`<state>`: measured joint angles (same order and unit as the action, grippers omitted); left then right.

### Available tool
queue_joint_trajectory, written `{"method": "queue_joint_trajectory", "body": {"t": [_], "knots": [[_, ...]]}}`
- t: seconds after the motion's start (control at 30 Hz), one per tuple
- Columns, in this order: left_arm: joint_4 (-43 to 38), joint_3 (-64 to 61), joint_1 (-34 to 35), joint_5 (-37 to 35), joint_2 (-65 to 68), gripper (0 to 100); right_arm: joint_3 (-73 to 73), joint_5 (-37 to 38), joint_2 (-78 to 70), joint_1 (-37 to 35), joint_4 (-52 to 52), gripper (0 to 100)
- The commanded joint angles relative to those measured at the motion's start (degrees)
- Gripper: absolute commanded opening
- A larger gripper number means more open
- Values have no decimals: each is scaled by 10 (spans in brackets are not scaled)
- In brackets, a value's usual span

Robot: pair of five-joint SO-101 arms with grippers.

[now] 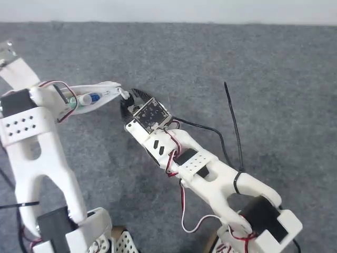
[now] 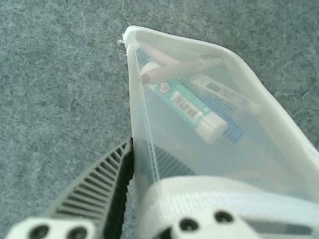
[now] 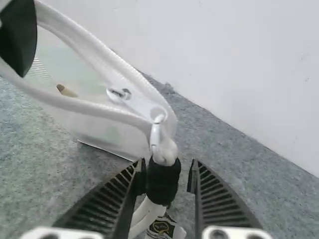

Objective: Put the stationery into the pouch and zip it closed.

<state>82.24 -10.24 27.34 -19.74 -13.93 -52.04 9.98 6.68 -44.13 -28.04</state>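
Here, the left gripper [image 2: 149, 169] is closed on one end of the translucent white mesh pouch [image 2: 164, 164] and holds it up over the grey felt-like table surface [image 1: 237, 63]. Inside the pouch lies the stationery [image 2: 194, 112]: a teal-and-white stick, a cream pen and a bluish one. At the other end of the pouch, the right gripper [image 3: 167, 167] stands with its jaws apart around the zipper pull with its black sleeve [image 3: 162, 174]. The pull touches one jaw, with a gap to the other. The pouch mouth looks open.
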Motion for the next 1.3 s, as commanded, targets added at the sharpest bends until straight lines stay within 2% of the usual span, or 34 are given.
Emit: {"method": "queue_joint_trajectory", "body": {"t": [0.0, 1.1, 1.27], "knots": [[-18, 0, -4, -4, -1, 12, 18, -6, 2, 5, -19, 133], [-18, 0, -3, -4, -1, 12, 35, -7, 2, -8, -15, 130], [-18, 0, -3, -4, -1, 12, 35, -4, 2, -7, -18, 0]]}}
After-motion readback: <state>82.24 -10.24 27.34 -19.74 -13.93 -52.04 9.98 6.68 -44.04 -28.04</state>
